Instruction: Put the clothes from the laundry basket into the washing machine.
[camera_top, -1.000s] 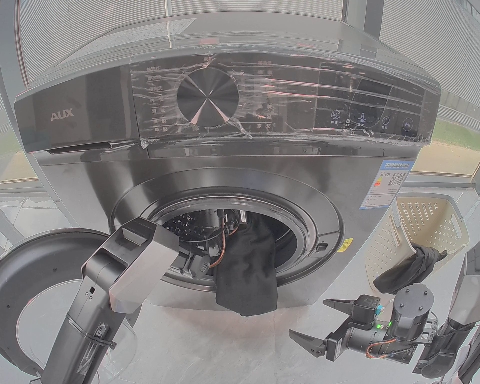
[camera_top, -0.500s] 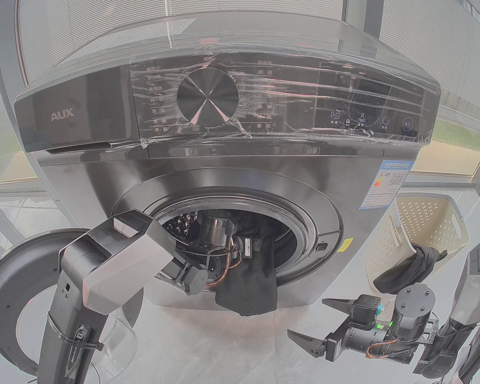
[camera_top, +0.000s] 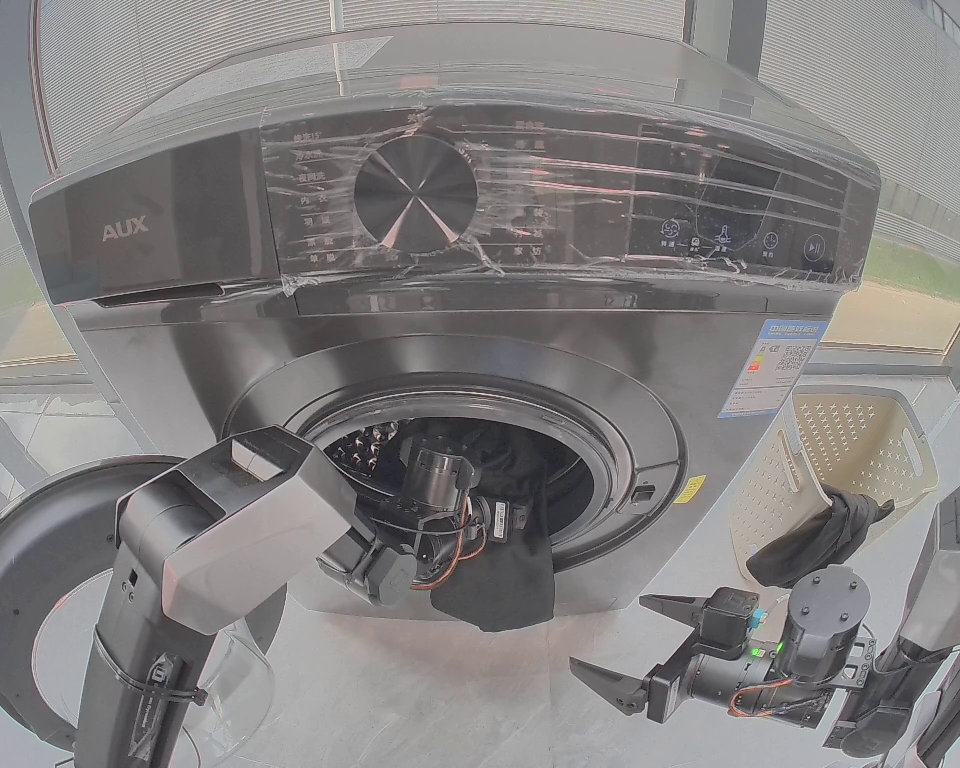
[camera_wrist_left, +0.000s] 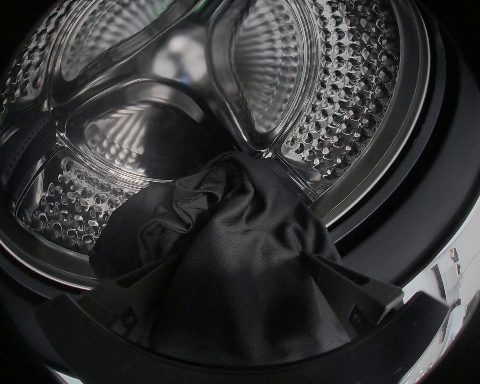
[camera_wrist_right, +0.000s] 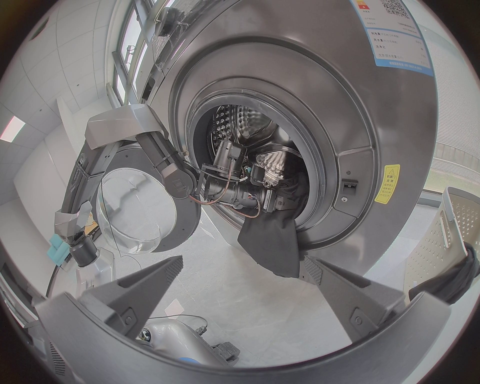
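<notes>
The left gripper (camera_wrist_left: 237, 257) is at the washing machine's (camera_top: 600, 340) mouth. Its fingers (camera_wrist_left: 360, 300) are spread wide and grip nothing, with the black garment (camera_wrist_left: 250, 225) bunched between and ahead of them and its tail hanging out over the door rim (camera_top: 618, 490) beneath the wrist. I would gather that tail and push it well past the fingertips into the drum (camera_wrist_left: 345, 100), so nothing trails outside.

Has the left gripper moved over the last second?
Yes. The left gripper has backed out of the drum toward the door opening's rim and slightly down; the black garment hangs over that rim.
</notes>
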